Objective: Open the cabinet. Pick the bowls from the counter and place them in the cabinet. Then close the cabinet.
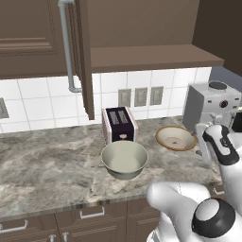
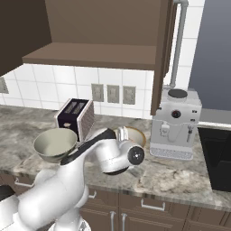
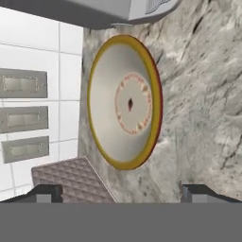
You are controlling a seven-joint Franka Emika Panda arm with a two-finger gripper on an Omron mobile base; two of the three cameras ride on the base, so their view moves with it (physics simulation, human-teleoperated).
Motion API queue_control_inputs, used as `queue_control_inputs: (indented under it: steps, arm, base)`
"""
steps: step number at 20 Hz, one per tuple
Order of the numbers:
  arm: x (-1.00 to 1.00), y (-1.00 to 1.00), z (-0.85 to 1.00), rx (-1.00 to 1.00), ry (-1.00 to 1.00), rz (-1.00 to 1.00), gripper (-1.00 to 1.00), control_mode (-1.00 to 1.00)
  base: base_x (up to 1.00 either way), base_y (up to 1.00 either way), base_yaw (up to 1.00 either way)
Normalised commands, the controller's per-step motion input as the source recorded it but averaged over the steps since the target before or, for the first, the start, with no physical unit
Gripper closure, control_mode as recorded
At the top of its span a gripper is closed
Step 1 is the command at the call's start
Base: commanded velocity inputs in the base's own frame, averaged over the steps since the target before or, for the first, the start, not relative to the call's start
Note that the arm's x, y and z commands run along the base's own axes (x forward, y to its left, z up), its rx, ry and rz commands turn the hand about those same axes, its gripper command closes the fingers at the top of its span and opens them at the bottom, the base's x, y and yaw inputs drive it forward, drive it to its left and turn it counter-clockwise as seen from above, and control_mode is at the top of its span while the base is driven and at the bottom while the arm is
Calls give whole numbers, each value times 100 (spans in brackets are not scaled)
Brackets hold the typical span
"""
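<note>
The cabinet [image 1: 85, 56] stands open above the counter [image 1: 47, 165]. Left to right sit the plain bowl [image 1: 124, 159], toaster [image 1: 119, 124], patterned bowl [image 1: 176, 138] and coffee machine [image 1: 208, 106]; no lettering is legible. The gripper [image 3: 120, 191] is spread wide, empty, over the patterned bowl.

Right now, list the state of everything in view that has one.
cabinet: doors open, shelf bare.
plain bowl: upright on the counter, in front of the toaster.
patterned bowl: upright on the counter, untouched.
tool: open, holding nothing, facing the patterned bowl.
</note>
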Motion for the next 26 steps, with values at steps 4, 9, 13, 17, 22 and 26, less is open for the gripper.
queue_control_inputs:
  steps: [4,9,13,17,22,26]
  arm:
    - [51,-9,-23,0,0,0,-100,-100]
    - [47,-9,-30,0,0,0,-100,-100]
    - [37,-16,-37,0,0,0,-100,-100]
    - [9,-38,-38,1,0,0,-100,-100]
    - [0,-49,-19,4,0,0,-100,-100]
    - [10,-17,-24,0,0,0,-100,-100]
  base:
    - [0,0,0]
    - [0,0,0]
    - [0,0,0]
    - [0,0,0]
    - [0,0,0]
    - [0,0,0]
